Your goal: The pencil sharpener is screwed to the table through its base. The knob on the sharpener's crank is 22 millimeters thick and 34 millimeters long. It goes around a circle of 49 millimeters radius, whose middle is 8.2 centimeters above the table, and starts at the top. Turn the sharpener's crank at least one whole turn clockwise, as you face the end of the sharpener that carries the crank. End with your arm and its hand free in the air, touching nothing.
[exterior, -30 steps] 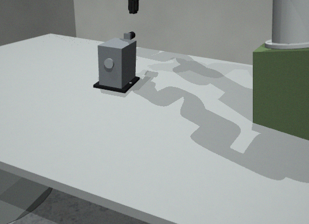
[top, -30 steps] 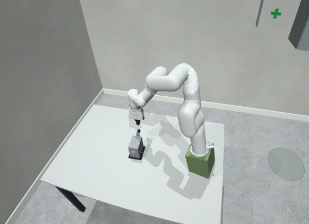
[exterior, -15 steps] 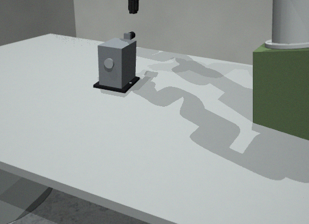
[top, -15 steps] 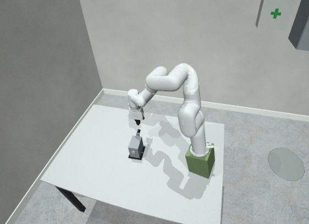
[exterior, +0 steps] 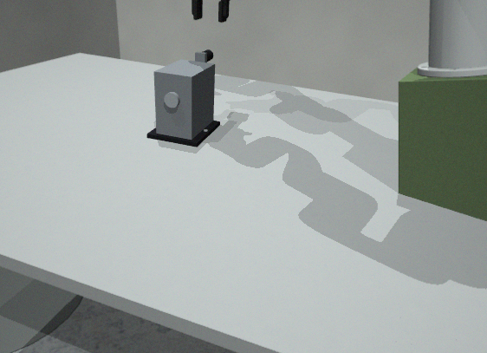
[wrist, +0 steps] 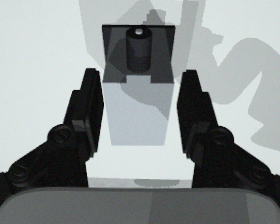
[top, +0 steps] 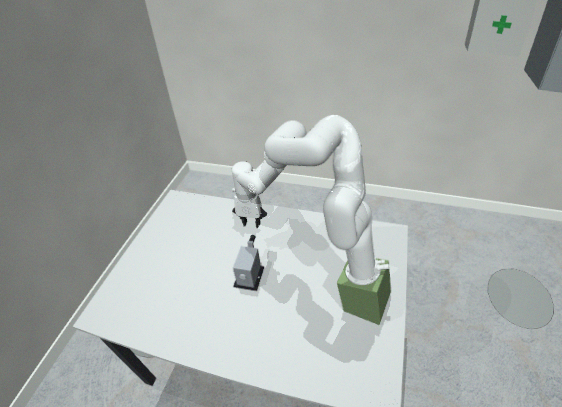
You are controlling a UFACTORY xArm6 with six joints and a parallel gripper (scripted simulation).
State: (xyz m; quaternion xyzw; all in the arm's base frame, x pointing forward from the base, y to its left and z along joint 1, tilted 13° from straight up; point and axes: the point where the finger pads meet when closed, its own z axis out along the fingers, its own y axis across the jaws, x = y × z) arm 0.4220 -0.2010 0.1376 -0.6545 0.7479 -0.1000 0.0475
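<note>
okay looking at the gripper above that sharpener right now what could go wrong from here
1. The gripper hangs open above the knob, holding nothing. Its gap looks much wider than the knob in the wrist view, but a badly off-line descent could land a finger on top of it.
2. The knob juts out behind the sharpener, so descending too near the body might strike its top.

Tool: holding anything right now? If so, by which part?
Nothing is held. The tool hangs part-open above the crank knob of the sharpener, with an air gap between fingers and knob.
</note>
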